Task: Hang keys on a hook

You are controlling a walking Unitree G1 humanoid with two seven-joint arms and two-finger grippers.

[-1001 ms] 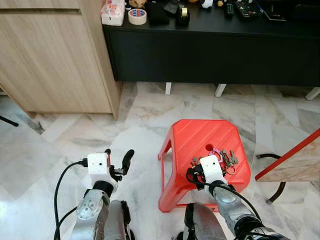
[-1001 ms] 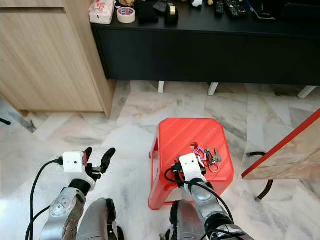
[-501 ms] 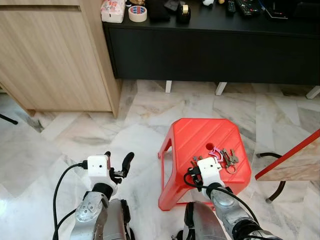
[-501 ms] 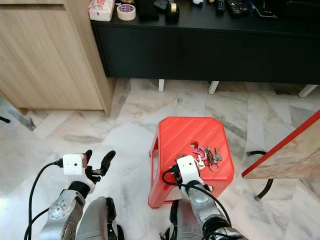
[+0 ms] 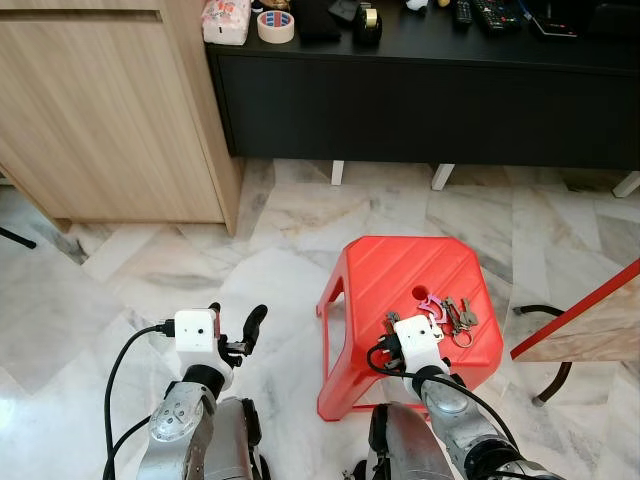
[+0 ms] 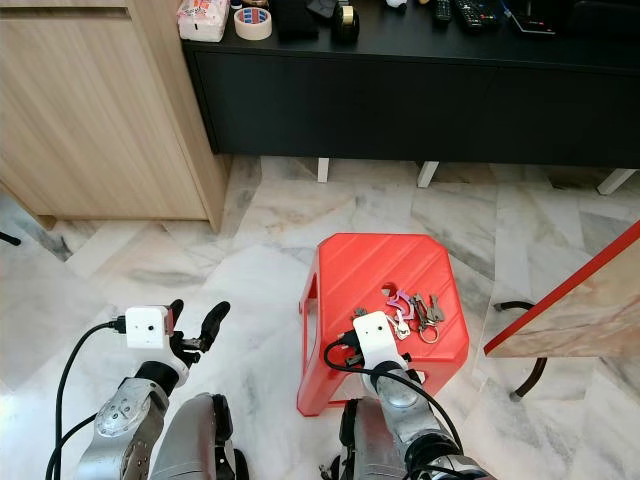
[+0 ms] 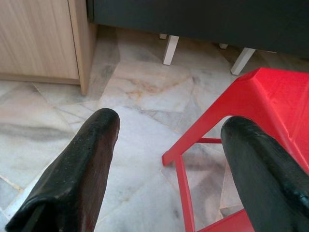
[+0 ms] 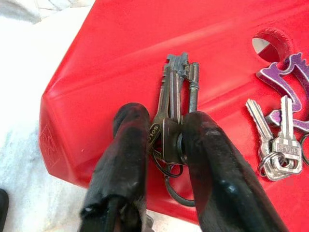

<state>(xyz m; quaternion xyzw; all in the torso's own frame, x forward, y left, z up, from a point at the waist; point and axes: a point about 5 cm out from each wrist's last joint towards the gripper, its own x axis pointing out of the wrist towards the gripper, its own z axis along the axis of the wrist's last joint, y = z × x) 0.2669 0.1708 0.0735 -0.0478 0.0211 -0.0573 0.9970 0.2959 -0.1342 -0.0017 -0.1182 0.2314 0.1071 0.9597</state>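
My right gripper (image 8: 161, 140) is resting on the near part of a red plastic stool (image 5: 395, 275), its two black fingers (image 8: 212, 164) closing on a bunch of dark metal keys (image 8: 175, 84) that is lying flat on the seat; I am counting about three blades fanning away from the fingertips, with thin wire rings looping beneath. Just beside it, a second bunch (image 8: 277, 145) is lying untouched: two silvery keys on a ring, joined to a purple carabiner-shaped clip (image 8: 282, 79) next to the round hole in the seat. My left gripper (image 7: 169, 140) is hovering over the marble floor (image 5: 120, 290) to the stool's left, its two fingers spread wide with nothing between them. Beyond the stool, a long black cabinet (image 5: 430, 100) is standing on white legs, carrying two rolls of tape (image 5: 275, 28) among small clutter, and a pale wood-grain cupboard (image 5: 100, 110) is sitting to its left
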